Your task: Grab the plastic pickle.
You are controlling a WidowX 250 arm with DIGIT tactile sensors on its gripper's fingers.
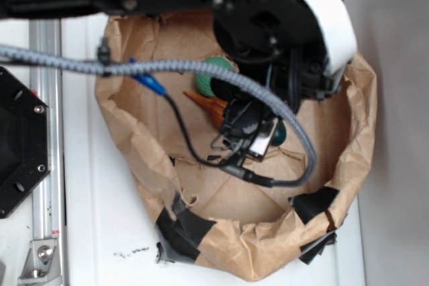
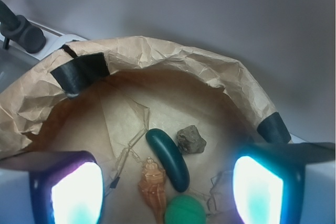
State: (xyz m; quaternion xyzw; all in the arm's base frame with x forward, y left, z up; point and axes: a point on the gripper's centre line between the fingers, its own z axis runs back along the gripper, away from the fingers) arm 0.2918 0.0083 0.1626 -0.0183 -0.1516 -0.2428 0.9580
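Observation:
The plastic pickle (image 2: 168, 159) is a glossy dark green oval lying on the brown paper floor, slanting from upper left to lower right. In the wrist view it sits in the wide gap of my open gripper (image 2: 167, 191), nearer the middle than either glowing pad (image 2: 76, 192). Nothing is held. In the exterior view the gripper (image 1: 251, 135) hangs high over the paper bag's floor, and only a dark green end of the pickle (image 1: 280, 132) shows at its right side.
An orange shell (image 2: 153, 188) lies just left of the pickle, a light green ball (image 2: 185, 211) at its near end, a brown rock (image 2: 191, 139) to its right. The crumpled paper bag wall (image 2: 157, 51) with black tape (image 2: 81, 72) rings everything. A grey cable (image 1: 167, 66) crosses the bag.

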